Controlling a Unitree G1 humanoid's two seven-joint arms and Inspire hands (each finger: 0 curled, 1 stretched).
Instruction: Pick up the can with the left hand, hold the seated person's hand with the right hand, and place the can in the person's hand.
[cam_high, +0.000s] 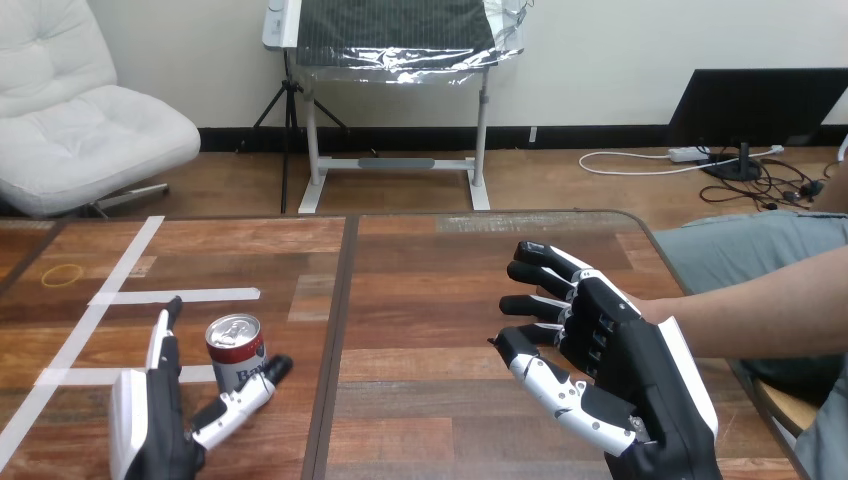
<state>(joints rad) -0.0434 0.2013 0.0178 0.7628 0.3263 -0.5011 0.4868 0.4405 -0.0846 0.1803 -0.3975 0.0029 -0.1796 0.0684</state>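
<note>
A small red and white can with a silver top stands upright on the wooden table at the lower left. My left hand is just in front of it, open: straight fingers rise at the can's left and the thumb reaches past its right side. At the right, my right hand hovers with loosely bent fingers and nothing visible between them and the thumb. The person's forearm comes in from the right edge and runs behind this hand. It hides the person's hand, so I cannot tell whether they touch.
White tape lines cross the table's left part. A thin yellow ring lies at the far left. A dark seam splits the tabletop down the middle. The table's rounded right edge is beside the seated person.
</note>
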